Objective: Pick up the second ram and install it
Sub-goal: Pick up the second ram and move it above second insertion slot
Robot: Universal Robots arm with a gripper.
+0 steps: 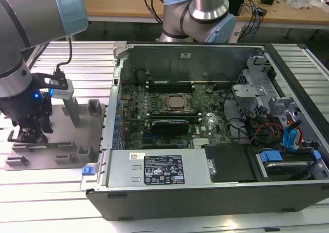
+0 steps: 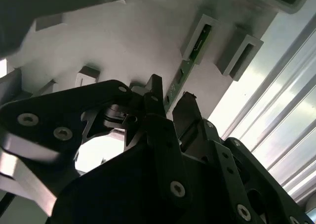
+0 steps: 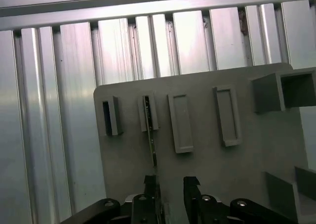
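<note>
gripper open at the fixture, 1 ram in its block

exterior view: 1 arm, w/ gripper low over the grey fixture plate at the exterior view's left. the plate lies on the slatted aluminium table just beside 1 open pc case. inside the case: 1 motherboard w/ 1 cpu socket near the middle. long black memory slots run beside the socket; can't count them.

second wrist view: 2 fingers of the gripper stand apart w/ a clear gap, clamping nothing. the ram, green, stands on edge on the plate. its far end sits in a slotted block and its near end reaches the gap btwn the fingers. can't tell if it touches either one. table slats lie alongside.

first wrist view: gripper spread, 2 fingers w/ the plate visible btwn them. 4 slotted blocks sit in 1 row. the ram is seen edge-on in the block next to an end one, running toward one finger. the table lies beyond the plate.
</note>
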